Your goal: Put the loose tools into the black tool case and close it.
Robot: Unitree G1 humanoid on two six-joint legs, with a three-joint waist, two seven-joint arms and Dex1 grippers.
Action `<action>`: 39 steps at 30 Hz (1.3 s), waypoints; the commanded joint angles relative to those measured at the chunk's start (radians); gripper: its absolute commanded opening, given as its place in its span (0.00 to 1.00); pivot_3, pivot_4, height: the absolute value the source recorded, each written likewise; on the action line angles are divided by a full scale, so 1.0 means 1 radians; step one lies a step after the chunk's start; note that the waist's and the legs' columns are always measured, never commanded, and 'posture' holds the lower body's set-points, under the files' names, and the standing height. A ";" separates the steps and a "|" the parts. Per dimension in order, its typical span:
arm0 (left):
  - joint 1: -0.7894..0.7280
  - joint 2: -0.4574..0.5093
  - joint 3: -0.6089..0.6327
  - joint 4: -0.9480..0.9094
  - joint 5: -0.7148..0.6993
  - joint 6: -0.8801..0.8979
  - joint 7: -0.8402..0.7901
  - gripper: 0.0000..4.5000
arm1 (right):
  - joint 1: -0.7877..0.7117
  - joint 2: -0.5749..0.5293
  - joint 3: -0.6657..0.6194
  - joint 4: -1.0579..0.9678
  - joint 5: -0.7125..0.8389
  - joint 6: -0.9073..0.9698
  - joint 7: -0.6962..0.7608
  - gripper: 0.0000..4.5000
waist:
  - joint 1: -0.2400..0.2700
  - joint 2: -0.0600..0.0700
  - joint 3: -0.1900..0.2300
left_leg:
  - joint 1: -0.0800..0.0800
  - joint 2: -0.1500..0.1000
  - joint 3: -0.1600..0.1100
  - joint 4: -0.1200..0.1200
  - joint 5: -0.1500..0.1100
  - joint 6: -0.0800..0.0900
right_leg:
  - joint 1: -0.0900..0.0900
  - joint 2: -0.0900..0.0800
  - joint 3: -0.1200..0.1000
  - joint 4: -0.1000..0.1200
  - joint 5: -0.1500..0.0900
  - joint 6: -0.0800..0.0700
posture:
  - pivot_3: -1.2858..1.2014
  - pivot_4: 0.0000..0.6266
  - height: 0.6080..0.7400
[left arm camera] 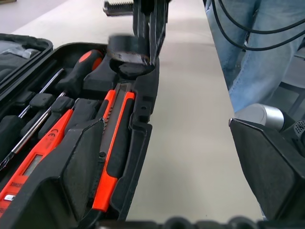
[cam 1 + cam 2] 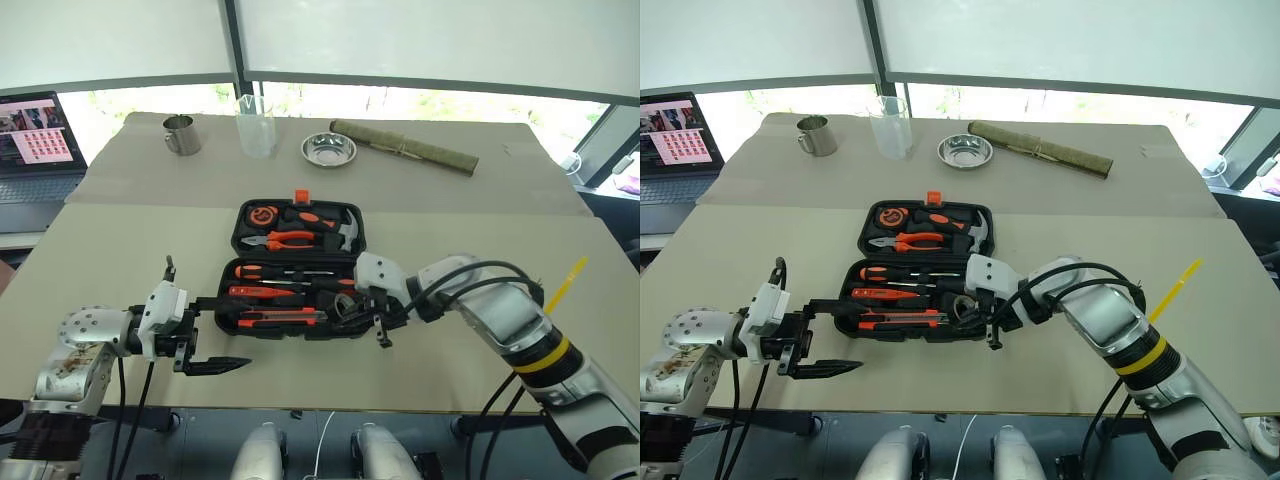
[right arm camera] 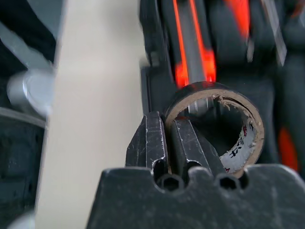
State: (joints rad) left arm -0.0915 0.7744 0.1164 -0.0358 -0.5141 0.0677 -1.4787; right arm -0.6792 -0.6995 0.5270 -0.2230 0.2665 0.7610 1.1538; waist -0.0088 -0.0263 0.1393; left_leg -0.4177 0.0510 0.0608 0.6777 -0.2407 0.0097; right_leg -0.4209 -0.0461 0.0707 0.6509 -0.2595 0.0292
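The tape roll (image 3: 217, 126) is being held by its wall in the right gripper's (image 2: 382, 318) pinched fingers over the open case's (image 2: 298, 283) near right corner, left gripper (image 2: 205, 335) spread wide beside it; released off-slot, the roll is risking blocking the lid.

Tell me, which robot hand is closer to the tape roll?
Right. The right gripper pinches the tape roll's wall over the tool case; the left gripper sits beside the case's left end.
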 commanded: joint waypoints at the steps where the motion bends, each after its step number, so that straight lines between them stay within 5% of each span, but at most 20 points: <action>1: 0.011 0.012 0.031 -0.037 -0.015 -0.016 0.011 1.00 | -0.026 -0.033 0.024 -0.011 -0.029 0.037 0.033 0.01 | -0.002 0.000 0.000 | 0.000 0.000 0.000 0.000 0.000 0.000 | 0.000 0.000 0.000 0.000 0.000 0.000 | 0.52 0.24 1.00; 6: 0.014 0.009 0.033 -0.042 -0.014 -0.017 0.024 1.00 | -0.042 -0.040 0.051 0.004 -0.048 0.068 0.053 0.01 | -0.001 0.000 0.000 | 0.000 0.000 0.000 0.000 0.000 0.000 | 0.000 0.000 0.000 0.000 0.000 0.000 | 0.52 0.24 1.00; 18: 0.026 0.007 0.072 -0.055 -0.031 0.046 0.125 1.00 | -0.130 -0.054 -0.077 -0.037 0.114 0.085 0.219 0.90 | -0.004 0.000 0.000 | 0.000 0.000 -0.001 -0.001 0.000 0.000 | -0.001 0.000 0.000 0.000 0.000 0.000 | 0.52 0.24 1.00; 25: 0.005 -0.011 0.158 -0.004 -0.027 0.180 0.356 0.94 | 0.003 -0.059 -0.341 0.090 0.194 -0.115 0.195 0.90 | -0.003 -0.001 0.000 | 0.000 0.000 -0.002 0.000 0.000 0.000 | 0.000 0.000 -0.002 0.000 0.000 0.000 | 0.52 0.24 1.00; 27: -0.007 -0.020 0.175 0.033 0.010 0.186 0.438 0.87 | 0.049 -0.037 -0.392 0.162 0.151 -0.200 0.116 0.79 | -0.003 -0.001 0.000 | 0.000 0.000 -0.002 0.000 0.000 0.000 | 0.000 0.000 -0.001 0.000 0.000 0.000 | 0.52 0.24 1.00; 32: -0.118 -0.074 0.198 0.138 0.104 0.225 0.718 0.51 | 0.124 0.057 -0.431 0.363 -0.034 -0.519 -0.132 0.45 | -0.003 -0.002 0.000 | 0.000 -0.001 -0.001 0.001 0.000 0.000 | -0.001 0.000 -0.001 0.003 0.000 0.000 | 0.52 0.24 1.00; 38: -0.243 -0.121 0.087 0.285 0.219 0.225 0.797 0.04 | 0.073 0.186 -0.378 0.590 -0.177 -0.721 -0.289 0.00 | -0.009 -0.002 0.000 | 0.001 -0.001 0.000 0.000 0.001 -0.001 | -0.001 0.000 0.001 0.006 0.000 0.000 | 0.52 0.24 1.00; 39: -0.263 -0.130 0.068 0.301 0.227 0.225 0.788 0.02 | 0.062 0.199 -0.366 0.625 -0.199 -0.741 -0.300 0.00 | -0.009 -0.002 0.000 | 0.001 -0.001 0.000 0.000 0.001 -0.002 | -0.001 0.000 0.001 0.007 0.000 0.000 | 0.52 0.24 1.00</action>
State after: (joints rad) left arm -0.3222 0.6475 0.2085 0.2470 -0.3128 0.3084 -0.6929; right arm -0.5833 -0.5084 0.1536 0.3680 0.1027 0.0889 0.8874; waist -0.0173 -0.0280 0.1397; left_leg -0.4164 0.0498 0.0607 0.6778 -0.2391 0.0069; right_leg -0.4222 -0.0457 0.0716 0.6575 -0.2591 0.0288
